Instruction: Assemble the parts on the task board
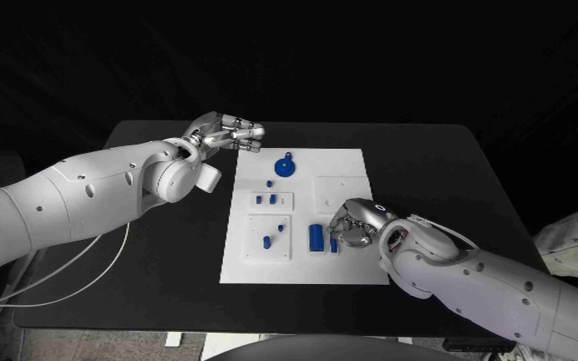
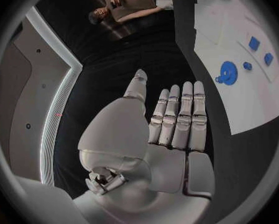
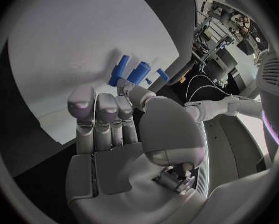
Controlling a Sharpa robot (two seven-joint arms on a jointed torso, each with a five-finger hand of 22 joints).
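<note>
The white task board [image 1: 301,265] lies in the middle of the black table. A round blue part [image 1: 286,166] sits near its far edge, also seen as the blue disc [image 2: 228,73] in the left wrist view. Small blue parts [image 1: 267,200] stand in a raised block at the board's left. Two upright blue cylinders [image 1: 318,237] stand near the right side. My right hand [image 1: 357,223] hovers just right of them, fingers curled and holding nothing; its thumb [image 3: 131,88] reaches close to the cylinders [image 3: 138,72]. My left hand [image 1: 229,135] is beyond the board's far left corner, fingers extended, empty.
A second raised block with small blue pieces [image 1: 270,239] sits at the board's near left. A blank white square [image 1: 341,190] lies at the board's right. Bare black table [image 1: 433,169] surrounds the board on all sides.
</note>
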